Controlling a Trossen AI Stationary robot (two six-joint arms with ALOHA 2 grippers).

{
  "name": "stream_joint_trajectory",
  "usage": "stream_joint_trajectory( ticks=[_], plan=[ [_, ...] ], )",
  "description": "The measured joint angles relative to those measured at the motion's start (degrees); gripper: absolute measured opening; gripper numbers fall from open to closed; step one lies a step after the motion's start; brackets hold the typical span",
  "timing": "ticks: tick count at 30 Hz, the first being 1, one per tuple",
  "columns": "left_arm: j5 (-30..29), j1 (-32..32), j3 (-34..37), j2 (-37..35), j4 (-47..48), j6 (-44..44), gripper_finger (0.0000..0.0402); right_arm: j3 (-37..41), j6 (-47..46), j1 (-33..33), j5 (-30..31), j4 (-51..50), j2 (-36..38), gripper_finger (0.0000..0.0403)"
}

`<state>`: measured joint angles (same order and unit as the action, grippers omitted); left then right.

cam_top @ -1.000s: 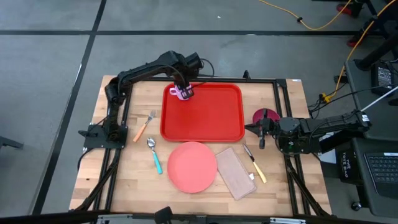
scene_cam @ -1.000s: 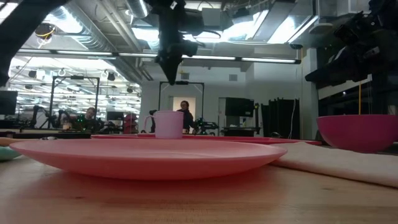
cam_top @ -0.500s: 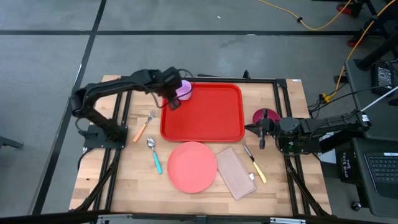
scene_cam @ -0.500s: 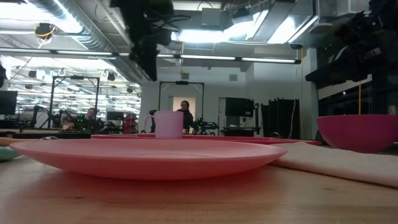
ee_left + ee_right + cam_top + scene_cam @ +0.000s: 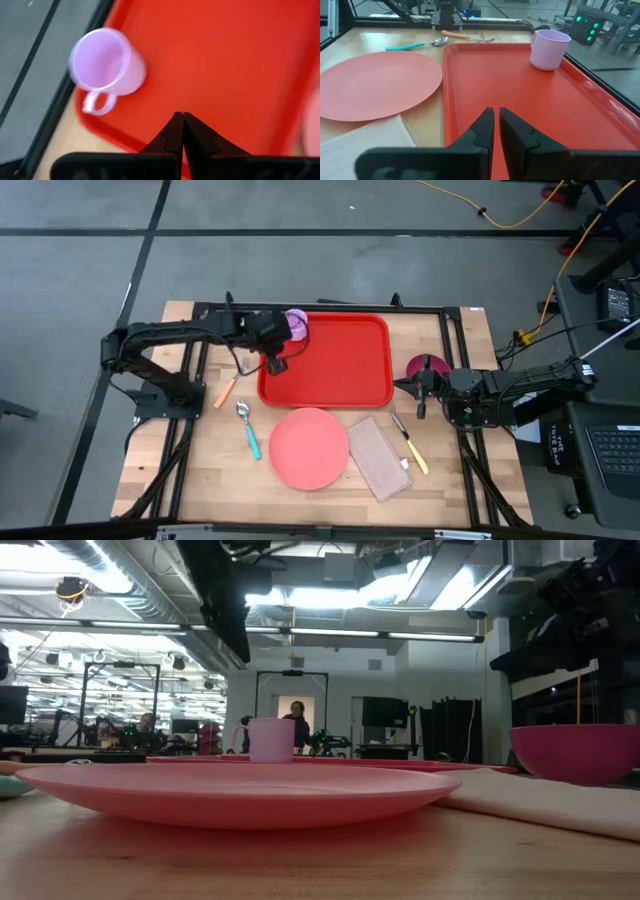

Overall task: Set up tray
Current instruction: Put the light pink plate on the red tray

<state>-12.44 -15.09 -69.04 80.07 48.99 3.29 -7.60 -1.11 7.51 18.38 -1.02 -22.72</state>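
The red tray (image 5: 325, 361) lies in the upper middle of the high view, with a pale purple mug (image 5: 296, 324) standing upright in its upper-left corner. The left gripper (image 5: 274, 363) hangs above the tray's left rim with its fingers pressed together and nothing between them; the mug is apart from it. The right gripper (image 5: 419, 389) waits at the tray's right edge beside a dark pink bowl (image 5: 426, 366), its fingers nearly touching and empty. The pink plate (image 5: 309, 447), napkin (image 5: 379, 457), fork (image 5: 232, 383), spoon (image 5: 247, 427) and knife (image 5: 410, 444) lie on the table off the tray. The next pick likely suits the left arm: it should open wide before descending and approach the fork or spoon from straight above.
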Motion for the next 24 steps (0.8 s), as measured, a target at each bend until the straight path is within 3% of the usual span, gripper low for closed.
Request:
stream_joint_trajectory(
  ticks=[10,14,19,24],
  plan=[
    [-6.1,18.5,0.0,0.0,-0.1,5.7,0.0002,0.0,-3.2,0.0,0.0,0.2,0.0,0.0032],
    [-7.9,27.0,0.0,0.6,-0.1,13.0,0.0001,0.0,-3.0,0.0,0.0,1.7,0.0,0.0008],
    [-10.1,36.1,0.0,3.0,0.6,21.9,0.0002,0.0,-3.4,0.0,0.0,2.7,0.0,0.0011],
    [-10.0,41.5,0.0,5.5,2.5,29.9,0.0001,0.0,-3.4,0.0,0.0,2.8,0.0,0.0005]
  ],
)
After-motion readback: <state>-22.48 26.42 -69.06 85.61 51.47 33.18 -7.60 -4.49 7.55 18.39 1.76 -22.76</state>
